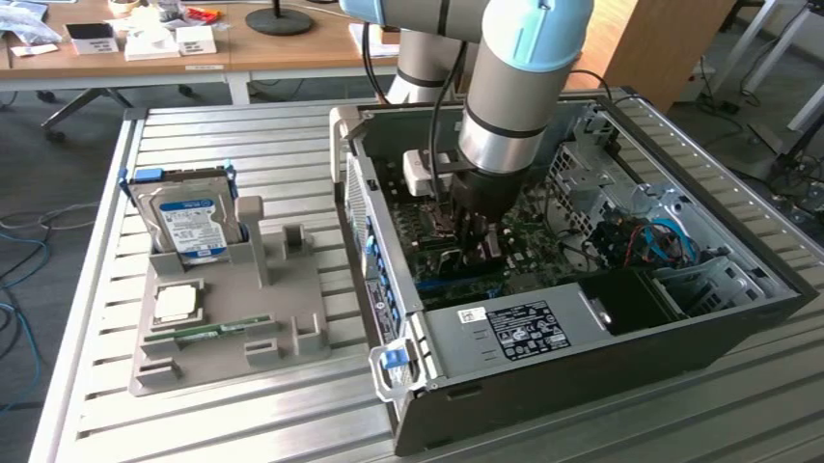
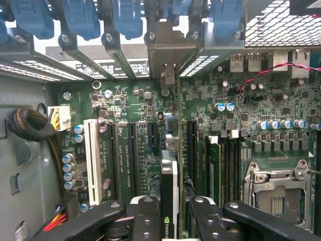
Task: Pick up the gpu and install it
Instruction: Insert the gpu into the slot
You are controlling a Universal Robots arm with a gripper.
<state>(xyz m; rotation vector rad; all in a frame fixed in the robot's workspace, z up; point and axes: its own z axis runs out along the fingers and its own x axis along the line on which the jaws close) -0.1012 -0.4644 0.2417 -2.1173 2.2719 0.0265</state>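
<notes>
Gpu [image 2: 169, 186] edge-on between jaws, mostly hidden

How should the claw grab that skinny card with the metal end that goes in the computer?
Best by its thin top edge, coming straight down from above. The gpu stands on edge over the motherboard slots, so its flat faces give the pads something to pinch. The claw grips it this way now, one finger on each face, inside the computer case.
</notes>
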